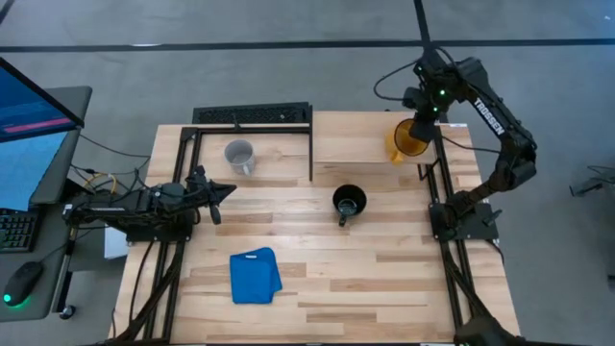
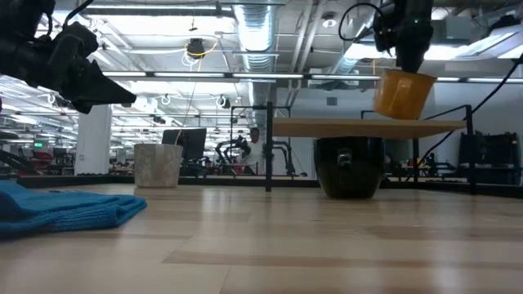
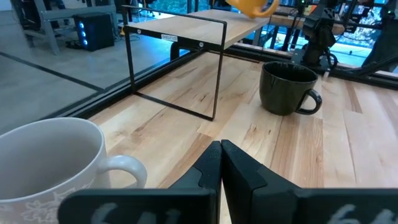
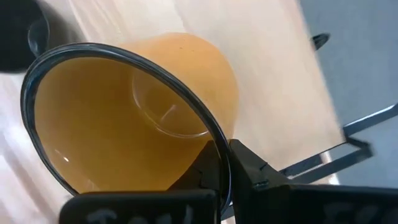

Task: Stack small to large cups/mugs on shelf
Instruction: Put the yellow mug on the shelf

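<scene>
Above the right part of the shelf (image 1: 360, 144) (image 2: 359, 127) hangs the yellow mug (image 1: 405, 139) (image 2: 400, 94) (image 4: 124, 118), with my right gripper (image 1: 426, 113) (image 4: 224, 158) shut on it. The pale grey-white mug (image 1: 238, 156) (image 2: 158, 166) (image 3: 50, 162) stands on the tabletop left of the shelf. The black mug (image 1: 348, 203) (image 2: 349, 167) (image 3: 286, 87) stands on the tabletop in front of the shelf. My left gripper (image 1: 226, 192) (image 3: 221, 155) waits shut at the table's left side, pointing toward the black mug and holding nothing. My right gripper holds the yellow mug by its rim (image 4: 214, 146), one finger inside the mug and one outside against the wall. The fingers come from above, pointing steeply down. The mug hangs below them, tilted, mouth up, its base just above the shelf board.
A folded blue cloth (image 1: 255, 276) (image 2: 57, 208) lies near the table's front left. A black metal frame (image 1: 252, 115) stands at the far left of the table. Black rails run down both table sides. A monitor and a mouse sit off the table's left edge.
</scene>
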`<act>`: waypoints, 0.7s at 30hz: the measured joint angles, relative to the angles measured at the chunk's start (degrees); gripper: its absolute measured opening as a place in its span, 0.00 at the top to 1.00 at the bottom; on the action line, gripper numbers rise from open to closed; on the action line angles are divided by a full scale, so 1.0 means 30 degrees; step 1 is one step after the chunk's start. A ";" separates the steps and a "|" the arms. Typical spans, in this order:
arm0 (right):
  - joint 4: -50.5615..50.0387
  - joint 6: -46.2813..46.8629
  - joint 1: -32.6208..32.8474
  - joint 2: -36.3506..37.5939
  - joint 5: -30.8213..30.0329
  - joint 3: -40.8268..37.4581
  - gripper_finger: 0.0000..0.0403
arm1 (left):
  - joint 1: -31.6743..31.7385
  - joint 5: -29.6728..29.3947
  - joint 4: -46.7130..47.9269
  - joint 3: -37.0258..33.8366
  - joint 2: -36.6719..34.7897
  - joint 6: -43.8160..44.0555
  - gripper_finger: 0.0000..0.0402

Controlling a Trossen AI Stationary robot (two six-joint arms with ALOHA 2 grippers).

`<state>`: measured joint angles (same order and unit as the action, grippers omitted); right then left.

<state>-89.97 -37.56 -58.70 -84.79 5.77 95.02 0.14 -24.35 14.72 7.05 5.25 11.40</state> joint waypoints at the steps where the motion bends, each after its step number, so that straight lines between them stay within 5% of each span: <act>1: 0.0119 0.0005 -0.0007 0.0043 -0.0013 -0.0152 0.94 | -0.0006 -0.0001 0.0000 0.0000 0.0001 0.0000 1.00; 21: 0.0019 -0.0074 -0.0189 0.0095 -0.0780 -0.0500 0.94 | 0.0001 -0.0004 0.0000 0.0000 -0.0005 0.0095 1.00</act>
<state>-89.91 -37.78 -59.27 -84.51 3.43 93.51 0.14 -24.36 14.72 7.05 5.24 11.68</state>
